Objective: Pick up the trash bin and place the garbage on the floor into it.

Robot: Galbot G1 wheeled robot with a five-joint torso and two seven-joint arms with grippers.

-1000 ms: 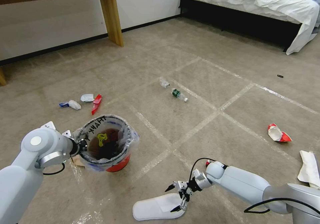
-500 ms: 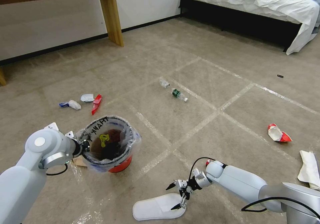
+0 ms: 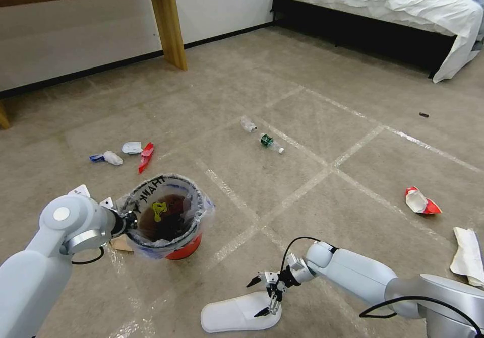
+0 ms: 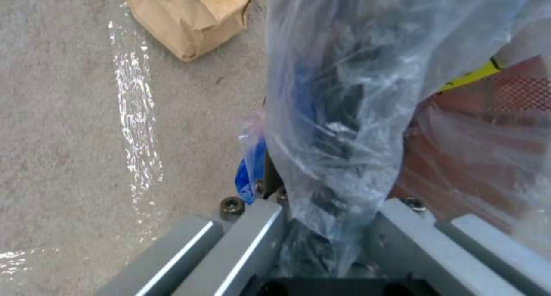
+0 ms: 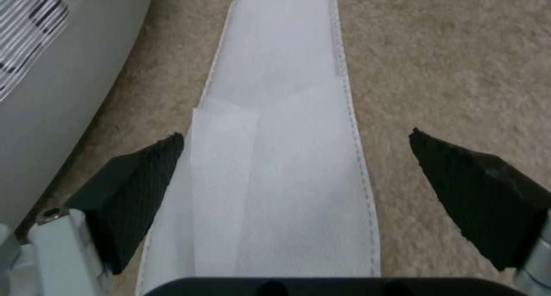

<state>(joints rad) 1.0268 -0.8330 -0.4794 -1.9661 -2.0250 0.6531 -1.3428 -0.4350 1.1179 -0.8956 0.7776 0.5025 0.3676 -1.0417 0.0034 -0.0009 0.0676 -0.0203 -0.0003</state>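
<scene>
- Two grippers are at work. The right gripper (image 3: 262, 296) hangs low over the white slipper (image 3: 237, 315), nearest the robot, with its fingers spread wide. In the right wrist view the black pads (image 5: 137, 188) flank the slipper (image 5: 275, 166), one at its edge and the other off over the carpet, neither pressing it.
- The slipper lies flat on the floor (image 3: 302, 177). Thin, limp fabric gives the pads little to bite; if they close too high they may only pinch air, and if too low they may scrape the carpet.
- The grip looks off-centre, so the slipper could fold, droop or slide out on the lift.
- The left gripper (image 3: 126, 222) is clamped on the bin (image 3: 166, 217) at its near rim, with the bag bunched between the fingers in the left wrist view. If it holds mostly the slick bag (image 4: 344, 115), the bin could tilt or slip free.
- A brown paper bag (image 4: 189, 16) lies on the floor just beside the bin.
- Further out lie wrappers (image 3: 123, 154), two bottles (image 3: 262, 134), a red-and-white carton (image 3: 421, 200) and white paper (image 3: 466, 255) at the right, some close together and others well apart, so they need more than one reach or drive.
</scene>
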